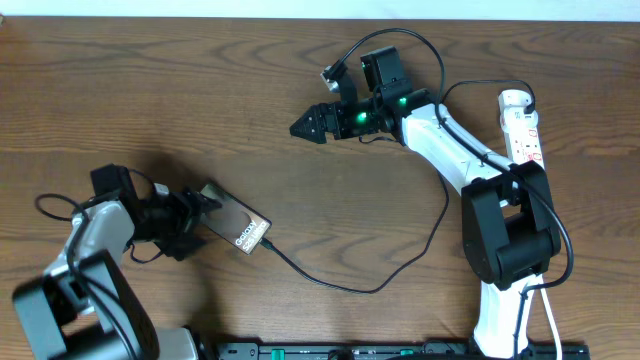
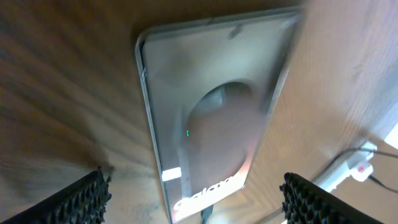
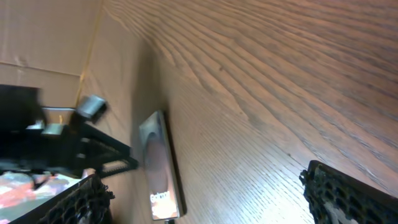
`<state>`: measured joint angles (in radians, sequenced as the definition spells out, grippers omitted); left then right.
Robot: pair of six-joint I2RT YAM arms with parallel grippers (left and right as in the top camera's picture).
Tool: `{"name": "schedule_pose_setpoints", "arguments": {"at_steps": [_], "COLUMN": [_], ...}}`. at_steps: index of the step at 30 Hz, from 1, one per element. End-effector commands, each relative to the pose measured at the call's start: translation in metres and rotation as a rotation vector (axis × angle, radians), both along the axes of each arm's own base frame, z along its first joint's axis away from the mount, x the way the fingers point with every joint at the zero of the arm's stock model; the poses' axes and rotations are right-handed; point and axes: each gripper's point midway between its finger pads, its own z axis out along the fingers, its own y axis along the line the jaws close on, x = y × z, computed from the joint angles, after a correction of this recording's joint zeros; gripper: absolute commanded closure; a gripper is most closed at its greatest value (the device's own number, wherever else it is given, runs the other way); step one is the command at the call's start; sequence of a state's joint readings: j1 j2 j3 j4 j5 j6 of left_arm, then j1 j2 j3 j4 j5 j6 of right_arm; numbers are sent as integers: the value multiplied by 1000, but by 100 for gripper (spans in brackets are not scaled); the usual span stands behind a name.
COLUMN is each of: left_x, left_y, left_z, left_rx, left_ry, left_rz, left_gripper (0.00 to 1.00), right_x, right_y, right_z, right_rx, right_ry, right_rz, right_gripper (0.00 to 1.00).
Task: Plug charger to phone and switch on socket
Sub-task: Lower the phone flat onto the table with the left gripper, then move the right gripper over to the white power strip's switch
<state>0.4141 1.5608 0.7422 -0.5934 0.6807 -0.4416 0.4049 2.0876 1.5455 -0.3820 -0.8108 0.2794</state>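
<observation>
The phone [image 1: 238, 226] lies flat on the wood table at the lower left, its white "Galaxy" text facing up; it also shows in the left wrist view [image 2: 208, 118] and the right wrist view [image 3: 158, 165]. The thin black charger cable [image 1: 360, 288] runs from the phone's lower end in a long curve to the right. The white socket strip [image 1: 524, 128] lies at the far right. My left gripper [image 1: 198, 222] is open, its fingers just left of the phone. My right gripper [image 1: 304, 126] is open and empty above the table's upper middle, well away from the phone.
The white strip and its cord show small at the right edge of the left wrist view [image 2: 360, 168]. A black rail [image 1: 400, 350] runs along the table's front edge. A thicker black robot cable loops over the right arm.
</observation>
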Motion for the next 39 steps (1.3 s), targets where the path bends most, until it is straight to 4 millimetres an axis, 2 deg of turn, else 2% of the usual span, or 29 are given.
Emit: {"name": "schedule_pose_setpoints", "arguments": {"at_steps": [1,4,7,10,13,15,17,21,25,28,31,34,36,39], "left_x": [25,41,47,48,52,57,63,73,77,79,83,85,85,85], "left_y": [20,25,17,10,-1,-5,-10,-19,-32,-40,-45,-45,-45,-45], "left_z": [43,93,145,176,197,203,207,208,200,201,206,208,208,208], "left_rx": [146,220,259,289,315,354,406,486,525,528,529,520,517,515], "left_ry": [-180,-373,-566,-640,-684,-679,-674,-659,-636,-651,-680,-682,-683,-681], "left_rz": [6,-5,-75,-103,-168,-191,-215,-252,-287,-310,-317,-295,-289,-286], "left_gripper": [12,11,9,6,6,6,5,5,5,5,5,5,5,5], "right_x": [7,9,11,16,22,24,23,27,31,31,30,29,29,32], "right_y": [-5,-11,-19,-38,-75,-101,-130,-177,-243,-295,-335,-363,-389,-415], "right_z": [10,5,7,12,24,37,61,102,131,136,138,143,137,120], "right_rx": [-30,-60,-80,-150,-306,-410,-497,-558,-562,-515,-408,-288,-249,-246], "right_ry": [-48,-39,-23,-15,-27,-49,-86,-155,-170,-129,-114,-153,-156,-156], "right_rz": [-25,-47,-66,-128,-246,-324,-404,-539,-699,-766,-757,-700,-714,-716], "right_gripper": [1,1,1,1,1,1,1,1,1,1,1,1,1,1]}}
